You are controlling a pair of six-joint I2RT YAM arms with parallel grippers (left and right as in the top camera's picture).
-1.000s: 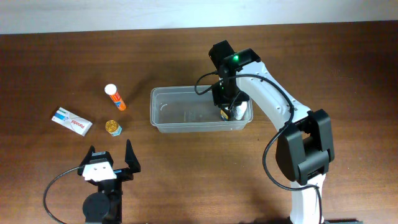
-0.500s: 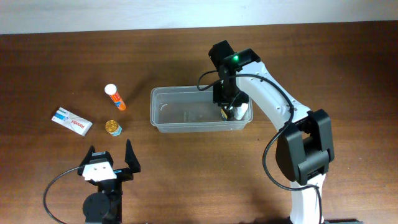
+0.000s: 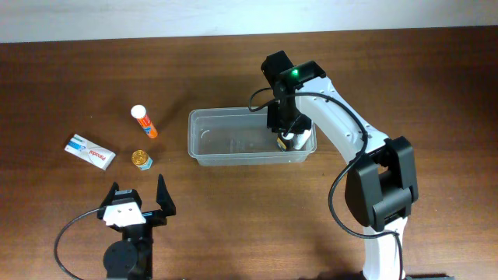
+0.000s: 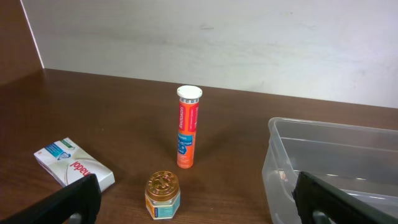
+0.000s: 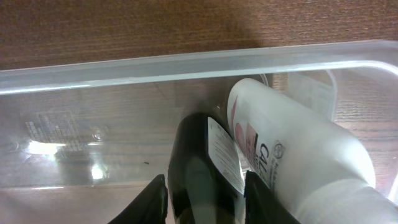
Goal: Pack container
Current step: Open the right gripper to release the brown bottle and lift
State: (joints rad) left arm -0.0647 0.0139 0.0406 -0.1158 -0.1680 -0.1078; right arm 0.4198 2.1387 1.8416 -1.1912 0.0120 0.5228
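The clear plastic container [image 3: 233, 113] sits at the table's middle; it also shows in the left wrist view [image 4: 280, 155] and the right wrist view [image 5: 124, 67]. My right gripper [image 3: 284, 131] reaches down into its right end and is opening around a dark bottle with a white label [image 5: 199, 168]. A white bottle [image 5: 292, 143] lies right beside it against the container's end wall. My left gripper [image 3: 140, 204] is open and empty near the front left, well short of the container.
An orange tube with a white cap [image 3: 144, 122] [image 4: 187, 127], a small gold-lidded jar [image 3: 141, 159] [image 4: 163, 194] and a white box [image 3: 90, 151] [image 4: 73, 163] lie left of the container, ahead of my left gripper [image 4: 196, 199].
My right gripper has shifted slightly inside the container's right end with the dark bottle. The left arm has not moved.
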